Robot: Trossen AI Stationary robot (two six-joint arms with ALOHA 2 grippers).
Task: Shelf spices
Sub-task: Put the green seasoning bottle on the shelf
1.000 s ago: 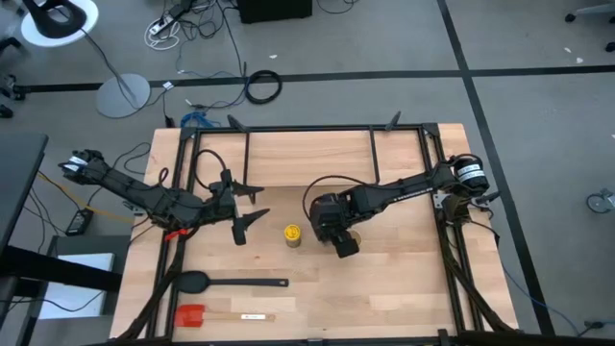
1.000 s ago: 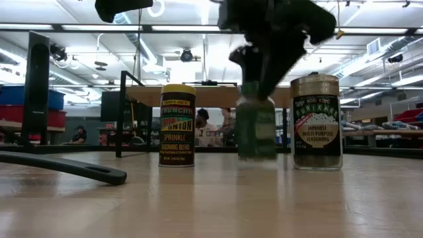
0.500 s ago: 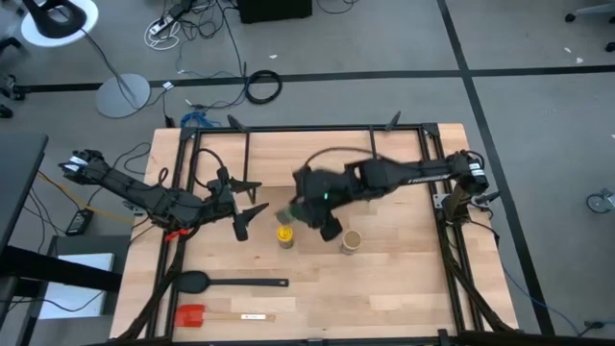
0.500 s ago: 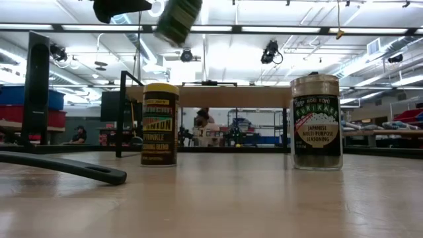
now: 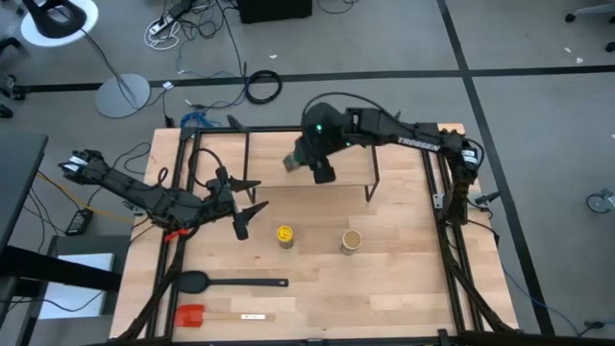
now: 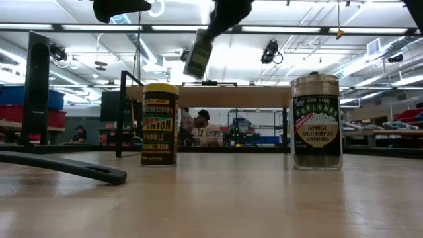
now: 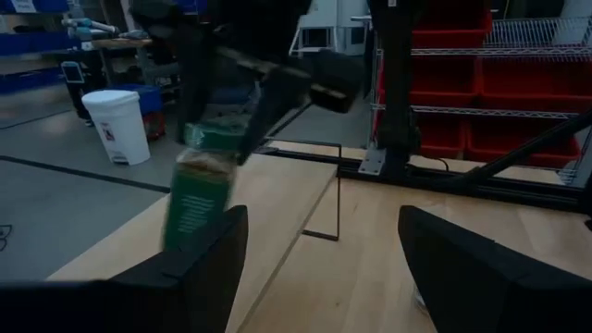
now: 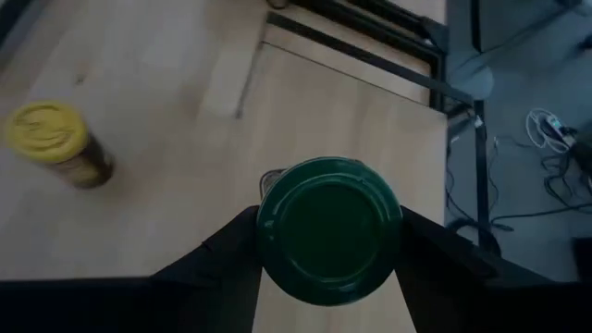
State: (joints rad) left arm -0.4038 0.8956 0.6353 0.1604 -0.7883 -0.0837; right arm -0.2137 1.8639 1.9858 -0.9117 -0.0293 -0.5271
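Above the shelf [image 5: 317, 154] the right gripper [image 5: 306, 165] carries the green jar [image 5: 294, 163], fingers clamped on its body just under the lid — the jar hangs tilted in the low view, not upright. Released at that lean, it would likely tip on the board or roll off an edge; it needs squaring before it goes down. The shelf is narrow, so a drop near the rim risks a fall to the surface [image 5: 404, 279]. Yellow jar [image 5: 284, 234] and tan jar [image 5: 352, 240] stand on the surface, apart, not yet shelved. The left gripper [image 5: 248, 211] waits near the yellow jar, fingers spread wide, holding nothing.
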